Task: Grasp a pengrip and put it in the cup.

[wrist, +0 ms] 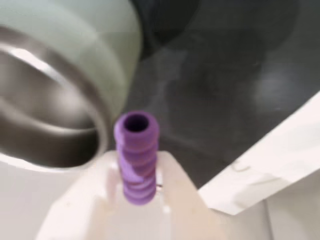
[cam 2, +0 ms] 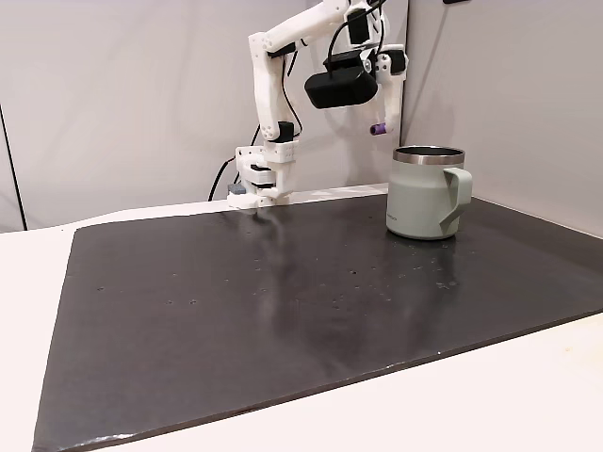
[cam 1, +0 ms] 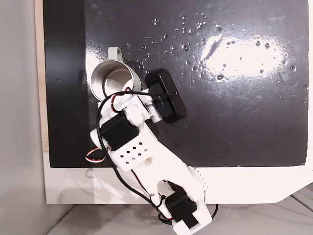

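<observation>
Holding the pengrip [wrist: 136, 157] mid-body, the gripper [cam 2: 380, 121] hangs high beside the cup [cam 2: 426, 193]. Ribbed, hollow, likely soft and light; a mid-length pinch seems safest against squirting out.

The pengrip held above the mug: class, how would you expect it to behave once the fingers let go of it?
The pengrip looks ribbed and hollow, so probably soft and light. Being a short cylinder, it would likely roll or bounce if it landed on the mat instead of inside the cup.
</observation>
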